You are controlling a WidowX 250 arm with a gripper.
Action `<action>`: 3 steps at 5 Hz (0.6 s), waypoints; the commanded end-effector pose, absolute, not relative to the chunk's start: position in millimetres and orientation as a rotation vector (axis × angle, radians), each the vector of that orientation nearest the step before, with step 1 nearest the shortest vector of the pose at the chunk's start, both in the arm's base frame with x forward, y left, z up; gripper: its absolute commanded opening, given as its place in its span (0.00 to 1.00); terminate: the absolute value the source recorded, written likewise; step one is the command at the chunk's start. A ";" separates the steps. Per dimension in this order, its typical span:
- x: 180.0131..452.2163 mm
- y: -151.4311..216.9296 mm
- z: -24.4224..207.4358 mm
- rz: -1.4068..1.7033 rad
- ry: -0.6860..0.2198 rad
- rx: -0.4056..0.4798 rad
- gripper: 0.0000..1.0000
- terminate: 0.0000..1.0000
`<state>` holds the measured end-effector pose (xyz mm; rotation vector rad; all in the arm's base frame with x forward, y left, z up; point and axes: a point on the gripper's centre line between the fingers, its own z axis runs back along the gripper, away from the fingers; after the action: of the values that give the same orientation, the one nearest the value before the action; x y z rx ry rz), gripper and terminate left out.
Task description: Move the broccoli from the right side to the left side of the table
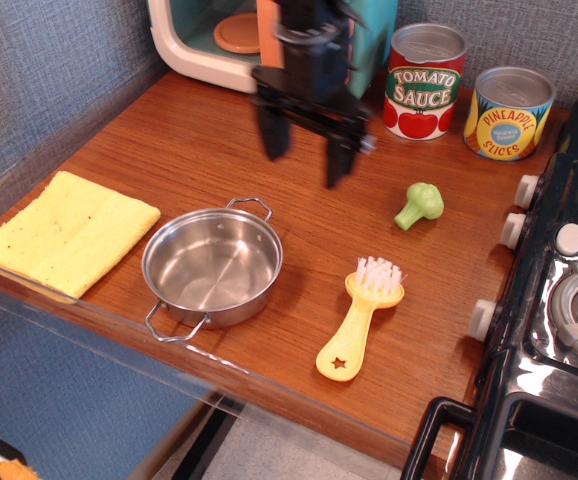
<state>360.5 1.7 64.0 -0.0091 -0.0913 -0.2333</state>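
The broccoli (419, 205), a small green toy floret with a pale stem, lies on its side on the right part of the reddish-brown table (179, 150), close to the stove. My gripper (306, 158) hangs above the middle back of the table, to the left of the broccoli and apart from it. Its two black fingers (340, 160) are spread wide and hold nothing.
A steel pan (212, 265) sits front centre, a yellow cloth (64, 232) at the left edge, a yellow brush (359, 317) front right. A tomato sauce can (424, 80), a pineapple can (509, 112) and a toy microwave (224, 35) stand along the back. A black stove (559, 290) borders the right.
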 end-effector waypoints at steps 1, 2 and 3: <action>381.8 -62.6 72.6 -0.417 -0.153 -0.034 1.00 0.00; 389.5 -74.4 68.4 -0.424 -0.154 -0.038 1.00 0.00; 398.9 -70.3 51.6 -0.394 -0.119 -0.015 1.00 0.00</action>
<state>396.1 -67.1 29.1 -0.0114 -0.0591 -0.3898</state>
